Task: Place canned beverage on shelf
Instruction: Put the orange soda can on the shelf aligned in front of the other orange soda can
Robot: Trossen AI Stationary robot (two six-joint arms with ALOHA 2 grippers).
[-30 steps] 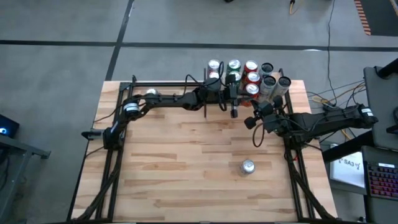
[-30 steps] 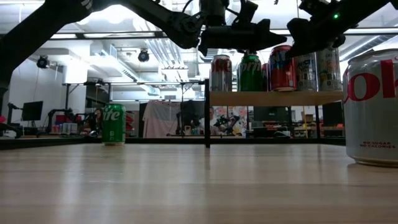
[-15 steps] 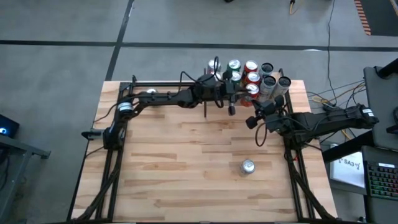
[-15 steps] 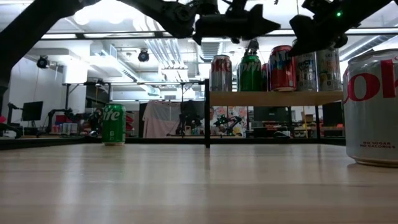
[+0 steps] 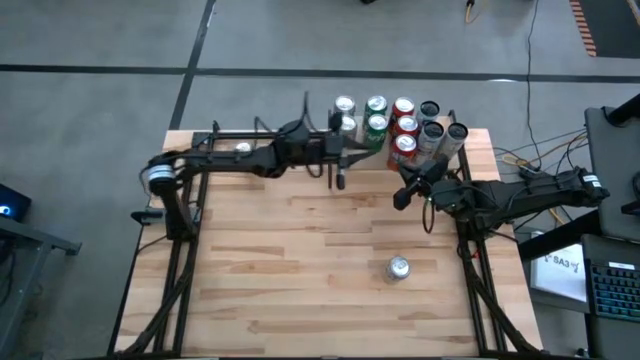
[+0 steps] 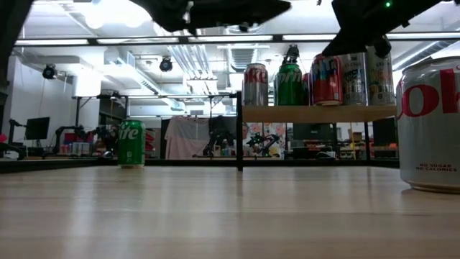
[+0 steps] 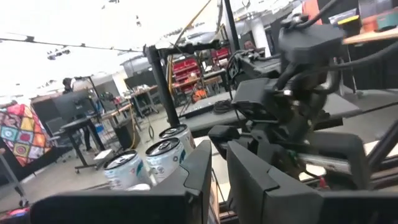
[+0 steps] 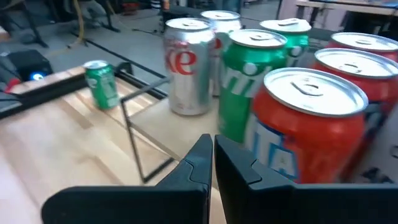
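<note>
The left tool (image 5: 340,180) is pulling back — a second ago it sat right at the front edge of the shelf (image 5: 437,160), and now it has slid leftward, toward the upper middle of the high view, clear of the cans. Its fingers are pinched together and carry nothing. My read: a placement has just finished and the arm is retreating for the next can.

The right tool (image 5: 400,198) has barely shifted; it hovers just below the shelf in the high view, fingers shut, empty too.

The shelf is crowded. In the high view the shelf cans (image 5: 400,125) fill the upper right of the table (image 5: 300,260), packed close. Two cans are still off the shelf: a silver-topped can (image 5: 399,267) standing alone at lower centre right, and a green can (image 6: 131,144) at the far left of the low view.

That green can is the thing to watch. The high view hides it almost entirely under the left arm — a pale dot near the upper left rail may be its top, hard to say — while the low view and the right wrist view (image 8: 101,84) show it plainly, upright and well apart from the shelf. The low view also shows the silver can as a Coke can, looming at its right edge.
</note>
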